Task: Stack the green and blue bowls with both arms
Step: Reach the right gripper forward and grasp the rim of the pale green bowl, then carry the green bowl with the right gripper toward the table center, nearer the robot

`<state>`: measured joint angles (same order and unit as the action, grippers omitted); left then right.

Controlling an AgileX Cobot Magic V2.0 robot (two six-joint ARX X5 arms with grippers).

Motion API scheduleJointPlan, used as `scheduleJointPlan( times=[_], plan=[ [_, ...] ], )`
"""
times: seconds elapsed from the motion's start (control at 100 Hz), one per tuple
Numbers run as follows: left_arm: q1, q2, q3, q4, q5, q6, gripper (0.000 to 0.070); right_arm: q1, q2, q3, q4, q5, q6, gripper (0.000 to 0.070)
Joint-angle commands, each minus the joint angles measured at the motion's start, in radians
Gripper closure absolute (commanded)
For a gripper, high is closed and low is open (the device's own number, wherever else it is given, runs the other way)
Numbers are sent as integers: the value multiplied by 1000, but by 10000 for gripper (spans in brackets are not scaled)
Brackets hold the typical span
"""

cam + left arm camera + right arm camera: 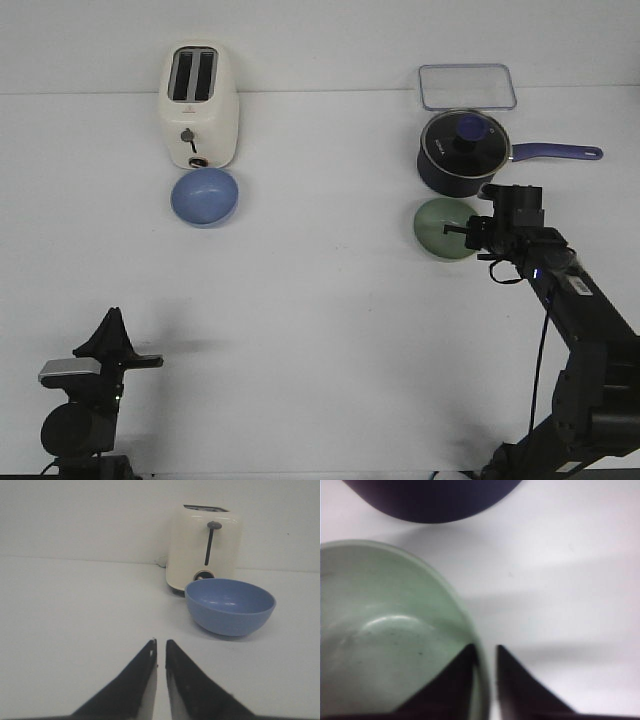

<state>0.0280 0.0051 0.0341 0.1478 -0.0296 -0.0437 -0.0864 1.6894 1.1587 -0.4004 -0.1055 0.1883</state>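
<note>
The periwinkle blue bowl sits upright on the white table, right in front of the toaster; it also shows in the left wrist view. The mint green bowl is just in front of the saucepan and fills the right wrist view's left side. My right gripper is closing on the green bowl's right rim, one finger inside, one outside. My left gripper is shut and empty, low at the front left, far from the blue bowl.
A cream toaster stands at the back left. A dark navy saucepan with a glass lid and long handle stands right behind the green bowl. A clear rectangular tray lies behind the pan.
</note>
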Motion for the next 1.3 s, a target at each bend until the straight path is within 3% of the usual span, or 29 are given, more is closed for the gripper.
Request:
scheduleJointPlan(
  times=[0.0, 0.21, 0.4, 0.75, 1.01, 1.29],
  plan=[
    [0, -1, -20, 11, 0, -5, 685, -8, 5, 31, -4, -6, -10, 700],
    [0, -1, -20, 11, 0, -5, 685, -34, -130, 34, -29, -140, -10, 700],
    [0, -1, -20, 11, 0, -5, 685, -16, -319, 30, -166, -238, -15, 700],
    [0, -1, -20, 11, 0, -5, 685, 274, -557, -170, -189, -229, 38, 700],
    [0, -1, -20, 11, 0, -6, 685, 540, -551, -315, -108, -121, 119, 700],
    [0, -1, -18, 12, 0, -135, 685, 645, -472, -387, -65, -51, 137, 700]
  ],
)
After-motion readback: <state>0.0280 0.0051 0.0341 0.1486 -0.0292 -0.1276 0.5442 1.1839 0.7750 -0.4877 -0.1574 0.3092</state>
